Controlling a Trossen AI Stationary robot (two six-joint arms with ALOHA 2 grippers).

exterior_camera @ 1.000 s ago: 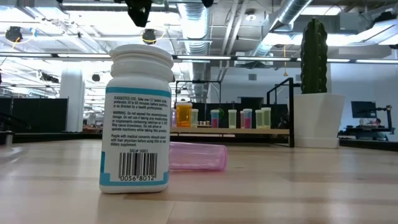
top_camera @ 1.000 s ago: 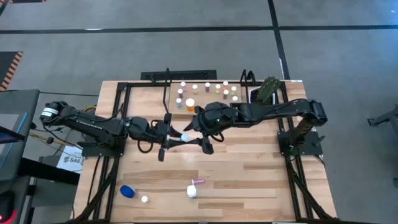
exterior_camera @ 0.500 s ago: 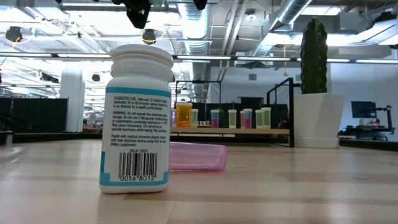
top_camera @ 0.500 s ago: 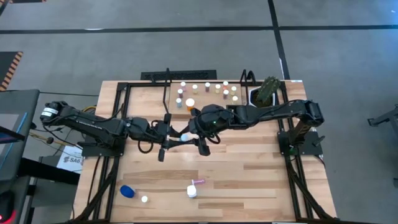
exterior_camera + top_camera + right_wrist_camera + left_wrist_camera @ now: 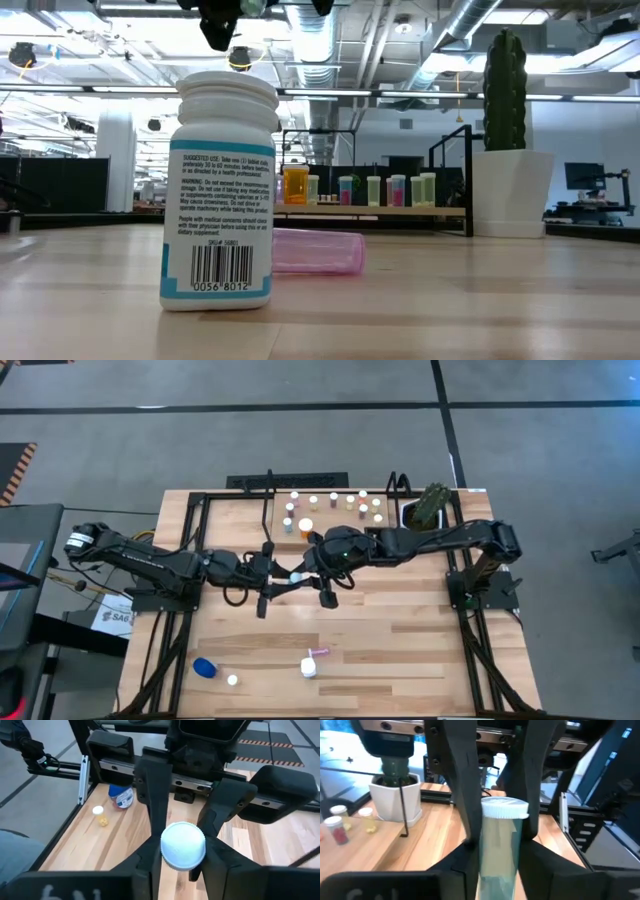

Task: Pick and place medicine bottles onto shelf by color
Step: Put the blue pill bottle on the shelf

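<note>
A teal bottle (image 5: 295, 575) with a white cap hangs in the air over the middle of the table, roughly upright between my two grippers. My left gripper (image 5: 282, 581) comes from the table's left and is shut on its body. My right gripper (image 5: 312, 582) comes from the right and is shut on its cap end. The shelf (image 5: 335, 510) stands at the far edge with several small bottles upright on it. My left gripper holds the bottle's lower body (image 5: 497, 880) between its two fingers, level, from the table's left. The bottle stands roughly upright across the fingers, cap up, clear of the table. My right gripper pinches the bottle at its white cap (image 5: 167, 847) and the body just behind it, one finger on each side. It comes level from the table's right, looking down on the cap. The bottle stays roughly upright in the air.
Near the front edge stand a white labelled bottle (image 5: 308, 668), a lying pink vial (image 5: 320, 653), a blue bottle (image 5: 205, 667) and a small white-capped one (image 5: 232, 680). A white pot with a cactus (image 5: 430, 505) stands right of the shelf.
My right gripper has drawn a little toward my left gripper and its fingers have come together around the bottle's cap end. The bottle has stayed roughly upright in the air over the middle of the table.
</note>
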